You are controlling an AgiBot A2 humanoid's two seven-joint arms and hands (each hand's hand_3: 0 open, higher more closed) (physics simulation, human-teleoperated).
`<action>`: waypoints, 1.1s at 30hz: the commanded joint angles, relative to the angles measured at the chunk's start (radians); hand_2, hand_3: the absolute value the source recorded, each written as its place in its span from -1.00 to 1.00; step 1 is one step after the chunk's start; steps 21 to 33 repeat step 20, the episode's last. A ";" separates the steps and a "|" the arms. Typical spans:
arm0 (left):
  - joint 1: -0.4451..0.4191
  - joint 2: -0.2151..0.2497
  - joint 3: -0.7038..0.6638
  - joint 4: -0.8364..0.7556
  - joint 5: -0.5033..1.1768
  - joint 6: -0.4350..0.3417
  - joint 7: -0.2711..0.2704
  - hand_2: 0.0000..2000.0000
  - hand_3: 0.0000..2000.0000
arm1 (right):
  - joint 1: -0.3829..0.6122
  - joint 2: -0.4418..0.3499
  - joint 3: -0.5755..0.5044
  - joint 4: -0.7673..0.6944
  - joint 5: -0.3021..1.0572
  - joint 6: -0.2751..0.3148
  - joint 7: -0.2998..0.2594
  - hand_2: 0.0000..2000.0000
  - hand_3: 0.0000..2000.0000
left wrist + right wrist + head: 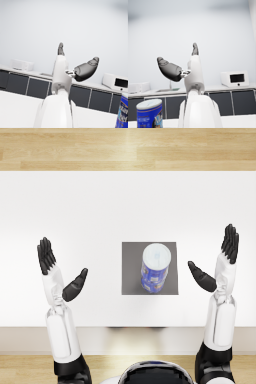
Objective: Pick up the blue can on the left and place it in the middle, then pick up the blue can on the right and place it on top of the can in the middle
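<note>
Head view: two blue cans, one stacked on the other, the top one with a pale lid, stand on a dark grey square mat (131,273) that lies near the front edge of the white surface (100,203), about midway between its left and right edges. The left hand (56,270) is raised over the surface to the left of the mat, fingers straight and spread from the thumb, holding nothing. The right hand (217,260) is raised to the right of the mat in the same wide pose, also holding nothing. Both hands are well apart from the cans. A wooden floor (125,148) shows beyond the far edge of the surface.

Left wrist view: the left hand (75,63) points upward, thumb well away from the fingers, nothing in it. The top can (123,111) shows partly at the frame edge. Behind are dark cabinets (22,86) and a white microwave (116,81).

Right wrist view: the right hand (181,66) is spread wide and unloaded. The top can (149,113) stands upright, apart from the hand. A microwave (235,78) sits on the back counter.
</note>
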 commanded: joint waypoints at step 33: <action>-0.014 0.004 -0.015 0.007 0.000 0.000 0.000 -1.00 -1.00 | -0.013 -0.001 -0.014 -0.029 0.000 0.002 0.002 -1.00 -1.00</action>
